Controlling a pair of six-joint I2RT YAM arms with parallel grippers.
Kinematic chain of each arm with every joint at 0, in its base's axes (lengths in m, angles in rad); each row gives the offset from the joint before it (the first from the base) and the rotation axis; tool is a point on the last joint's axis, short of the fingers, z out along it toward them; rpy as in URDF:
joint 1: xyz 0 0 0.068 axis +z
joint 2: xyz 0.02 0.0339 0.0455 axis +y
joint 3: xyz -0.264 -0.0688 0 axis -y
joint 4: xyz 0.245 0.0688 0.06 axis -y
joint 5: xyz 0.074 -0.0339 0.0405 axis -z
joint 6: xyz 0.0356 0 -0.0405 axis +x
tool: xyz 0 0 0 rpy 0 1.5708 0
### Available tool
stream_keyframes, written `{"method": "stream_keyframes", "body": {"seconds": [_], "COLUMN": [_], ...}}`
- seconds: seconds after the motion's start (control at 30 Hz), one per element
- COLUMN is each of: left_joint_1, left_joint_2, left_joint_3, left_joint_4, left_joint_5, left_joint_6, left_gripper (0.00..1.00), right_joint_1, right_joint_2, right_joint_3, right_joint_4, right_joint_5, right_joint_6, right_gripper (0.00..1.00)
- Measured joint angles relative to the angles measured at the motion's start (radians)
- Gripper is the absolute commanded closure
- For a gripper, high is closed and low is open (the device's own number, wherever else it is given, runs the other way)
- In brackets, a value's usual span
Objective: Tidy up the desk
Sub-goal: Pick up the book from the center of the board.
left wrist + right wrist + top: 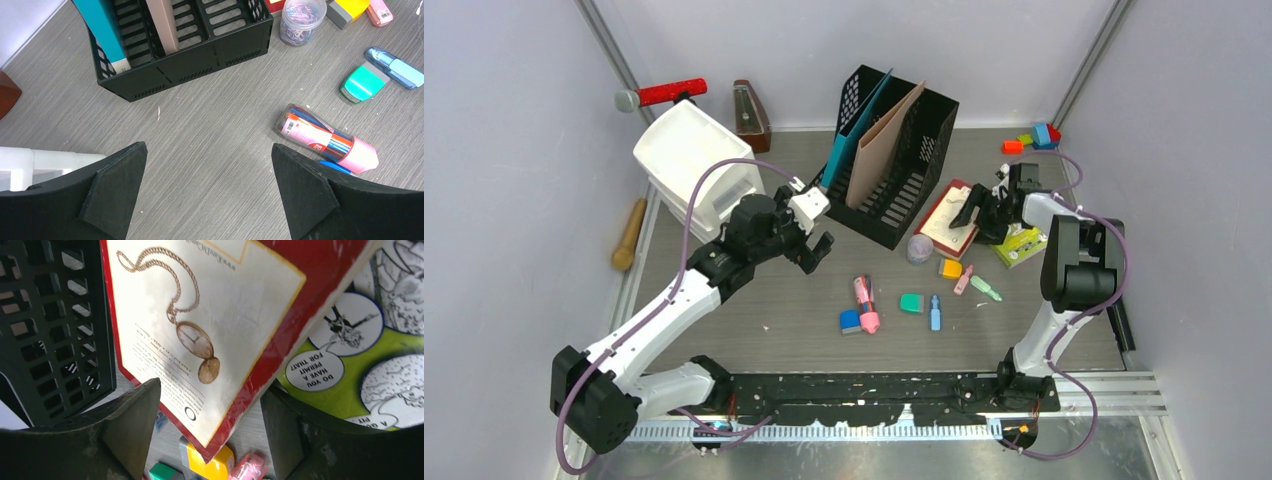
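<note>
Here, grey worktop (774, 300), lavender walls (514, 150); left arm (674, 290) hovering, jaws open; right arm (1079, 260), jaws astride red book (200, 315), grip unclear.

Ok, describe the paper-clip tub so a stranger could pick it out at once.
Find the black mesh file rack at the back of the desk. Just right of its nearest corner, beside the red-bordered book, sits the paper-clip tub. It is the short, round, see-through container; the yellow eraser and pink highlighter nearby are opaque.
</note>
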Motion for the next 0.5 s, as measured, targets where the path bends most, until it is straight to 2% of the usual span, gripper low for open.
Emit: {"method": "stream_keyframes", "body": {"seconds": [0.07,0.27,0.4,0.5], "left_joint_1": [0.000,0.000,0.000,0.000], "left_joint_2": [0.000,0.000,-0.007,-0.019], "left_joint_3": [-0.003,-0.015,-0.017,-0.022], "left_joint_4": [0.005,0.013,0.014,0.015], "left_joint_5": [0.000,0.000,0.000,0.001], "left_joint_6": [0.002,0.003,0.005,0.007], "left_gripper": [0.00,0.00,0.00,0.00], "right_joint_1": [0.000,-0.003,-0.009,-0.008], "right_joint_2": [0.014,0.039,0.017,-0.020], "right_joint_3": [0.008,0.010,0.010,0.010], "right_joint_4": [0.019,0.064,0.076,0.073], "right_joint_5": [-0.010,-0.035,-0.061,-0.051], "right_joint_6": [0.007,0.019,0.019,0.014], "right_gripper": [0.33,0.70,0.82,0.86]}}
